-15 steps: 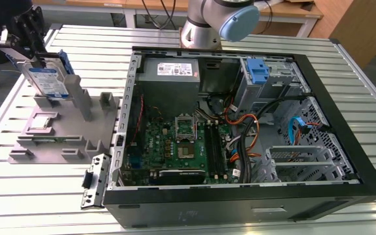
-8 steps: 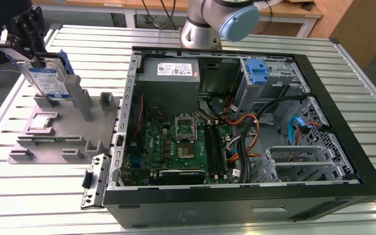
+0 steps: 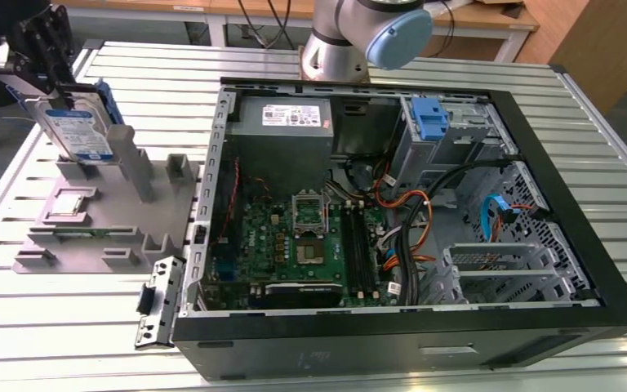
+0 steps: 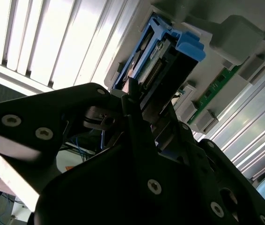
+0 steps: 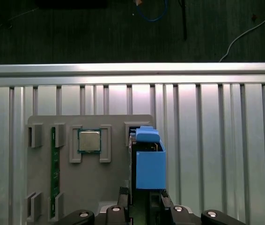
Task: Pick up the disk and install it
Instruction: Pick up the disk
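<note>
My end effector (image 3: 56, 88) is clamped on the disk (image 3: 78, 131), which stands upright at the grey fixture (image 3: 107, 245). It's not clear of the slot. The fixture sits on the bench (image 3: 291, 65), at the exterior view's left of the open PC case (image 3: 401, 336).

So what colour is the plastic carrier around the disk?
Bright blue. The carrier around the disk shows best in the first wrist view.

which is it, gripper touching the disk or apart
Touching. In the second wrist view the gripper is clamped on the end of the disk, its black fingers pressed against it with no gap.
</note>
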